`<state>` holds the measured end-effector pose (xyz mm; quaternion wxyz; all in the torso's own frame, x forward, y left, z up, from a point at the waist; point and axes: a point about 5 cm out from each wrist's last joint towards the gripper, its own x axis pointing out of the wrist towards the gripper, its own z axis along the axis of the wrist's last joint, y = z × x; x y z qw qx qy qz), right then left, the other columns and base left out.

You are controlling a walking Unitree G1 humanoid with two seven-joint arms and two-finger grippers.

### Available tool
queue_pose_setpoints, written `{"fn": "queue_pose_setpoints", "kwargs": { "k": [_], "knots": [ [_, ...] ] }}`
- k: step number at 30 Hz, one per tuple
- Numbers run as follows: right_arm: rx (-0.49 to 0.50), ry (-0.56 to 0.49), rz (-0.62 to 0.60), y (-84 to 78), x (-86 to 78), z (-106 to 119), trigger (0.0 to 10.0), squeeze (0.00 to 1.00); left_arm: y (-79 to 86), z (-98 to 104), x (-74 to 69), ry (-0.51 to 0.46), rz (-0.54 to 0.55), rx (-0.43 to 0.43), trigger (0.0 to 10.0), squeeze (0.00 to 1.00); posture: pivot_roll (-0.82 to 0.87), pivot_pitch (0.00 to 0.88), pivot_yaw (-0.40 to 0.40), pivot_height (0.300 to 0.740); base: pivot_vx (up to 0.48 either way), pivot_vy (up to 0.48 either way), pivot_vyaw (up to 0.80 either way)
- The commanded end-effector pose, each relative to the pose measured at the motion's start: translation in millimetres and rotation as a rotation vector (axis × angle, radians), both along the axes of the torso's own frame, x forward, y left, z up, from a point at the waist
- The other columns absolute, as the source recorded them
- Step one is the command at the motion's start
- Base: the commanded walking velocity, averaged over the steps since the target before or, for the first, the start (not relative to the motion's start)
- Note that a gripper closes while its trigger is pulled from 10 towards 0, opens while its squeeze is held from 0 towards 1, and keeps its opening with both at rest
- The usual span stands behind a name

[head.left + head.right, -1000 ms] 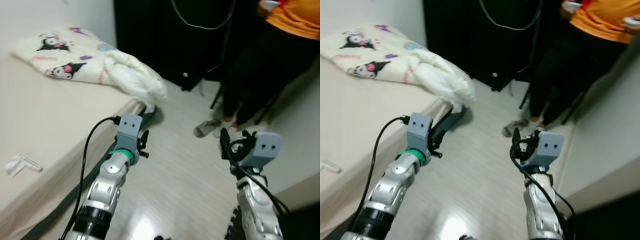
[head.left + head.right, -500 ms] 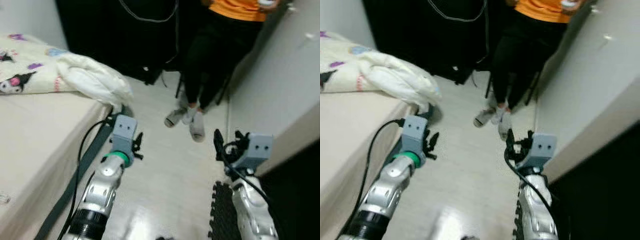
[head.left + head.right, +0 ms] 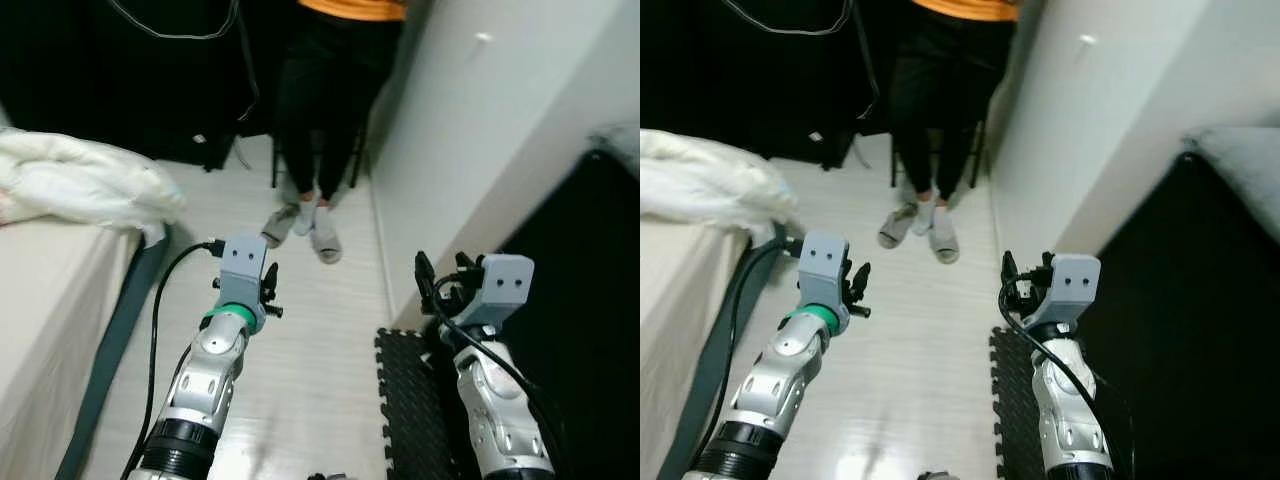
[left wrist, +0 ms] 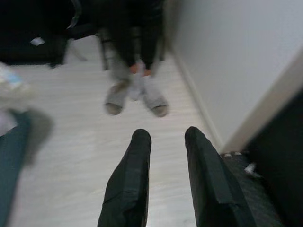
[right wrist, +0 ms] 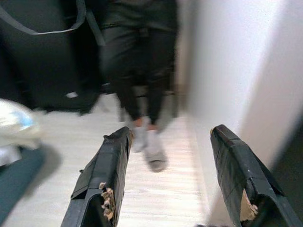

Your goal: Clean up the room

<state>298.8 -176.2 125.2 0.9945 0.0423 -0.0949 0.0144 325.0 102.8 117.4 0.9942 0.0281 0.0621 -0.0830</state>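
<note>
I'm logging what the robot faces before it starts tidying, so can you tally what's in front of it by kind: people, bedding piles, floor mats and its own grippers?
People: 1, a person standing on the floor ahead.
Bedding piles: 1, a white duvet bunched on the bed.
Floor mats: 1, a black foam mat by the wall.
Grippers: 2, the left gripper and the right gripper, both empty.
Total: 5

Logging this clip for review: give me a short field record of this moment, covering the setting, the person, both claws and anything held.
setting: bedroom with pale wood floor
bed: on the robot's left, white duvet bunched at its end
person: stands ahead near the white wall, feet in grey slippers
floor mat: black foam mat at lower right
left claw: raised over the floor, fingers apart, holding nothing
right claw: raised near the wall, fingers wide apart, holding nothing
image quality: blurred
</note>
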Motion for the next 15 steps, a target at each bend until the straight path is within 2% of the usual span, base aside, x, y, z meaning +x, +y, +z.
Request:
{"fn": "queue_pose_setpoints", "kwargs": {
  "k": [1,14,15],
  "knots": [
    [0.002,0.009,-0.008,-1.6,-0.3,-2.7,10.0,0.00,-0.3,-6.1,-3.3,0.013,-0.002,0.013,10.0,0.00,-0.04,0.049,-0.051,0.740,0.000,0.000,0.00],
    [0.016,0.009,0.010,3.6,-2.6,-6.0,10.0,0.00,1.4,-7.3,-4.6,0.006,-0.009,0.005,10.0,0.00,-0.03,0.056,-0.039,0.740,0.000,0.000,0.00],
    [0.011,0.018,0.017,2.8,-2.6,-7.6,10.0,0.00,1.9,-7.5,-6.4,-0.023,-0.029,0.058,10.0,0.00,-0.04,0.058,-0.034,0.740,0.000,0.000,0.00]
  ]
}}
